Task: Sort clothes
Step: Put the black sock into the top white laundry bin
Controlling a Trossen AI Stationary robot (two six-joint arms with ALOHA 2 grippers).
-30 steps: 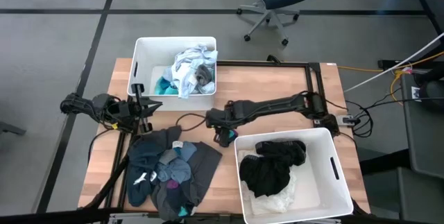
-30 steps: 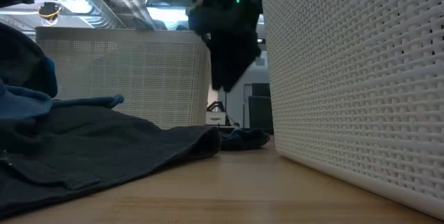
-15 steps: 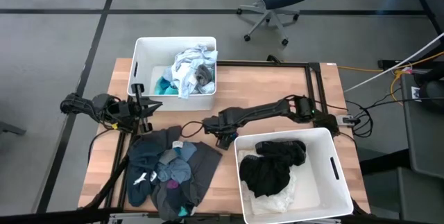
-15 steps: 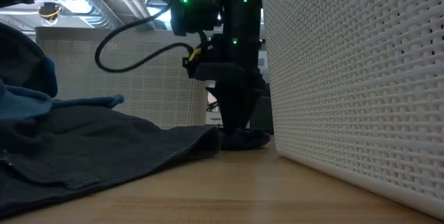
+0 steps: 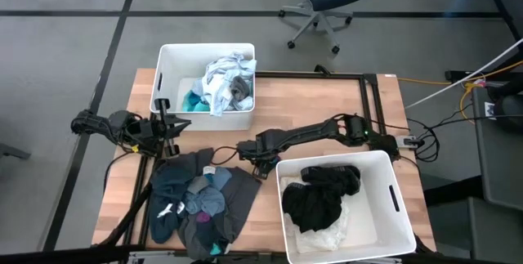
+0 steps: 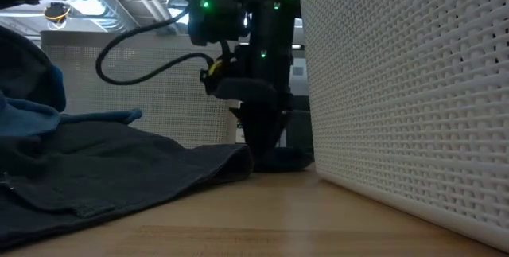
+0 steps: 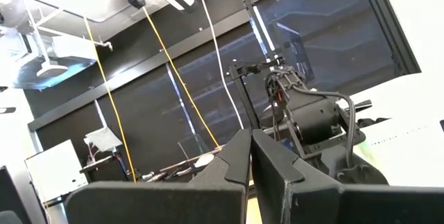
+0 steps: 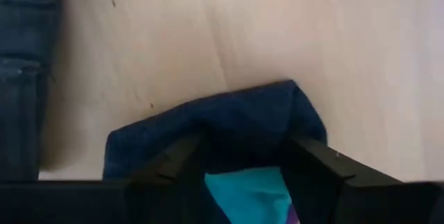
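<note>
A small dark blue garment with a teal part lies on the wood table, by the right edge of the clothes pile. My right gripper is down on it, open, also in the low view. The pile is dark grey, blue and teal garments lying flat near the table's front left. My left gripper waits, shut and empty, above the table's left side, beside the far bin. My right gripper comes from above, pointing down. Its open fingers stand on either side of the raised middle of the small dark blue garment, and the cloth reaches up against them. The garment lies on the table, bunched between the fingers.
A white bin at the far left holds pale and teal clothes. A second white bin at the near right holds black and white clothes; its wall stands right next to my right gripper. A black frame runs along the table's far edge.
My right gripper has gone down to the table and a little toward the clothes pile, coming onto the small dark blue garment, which has stayed where it lay.
</note>
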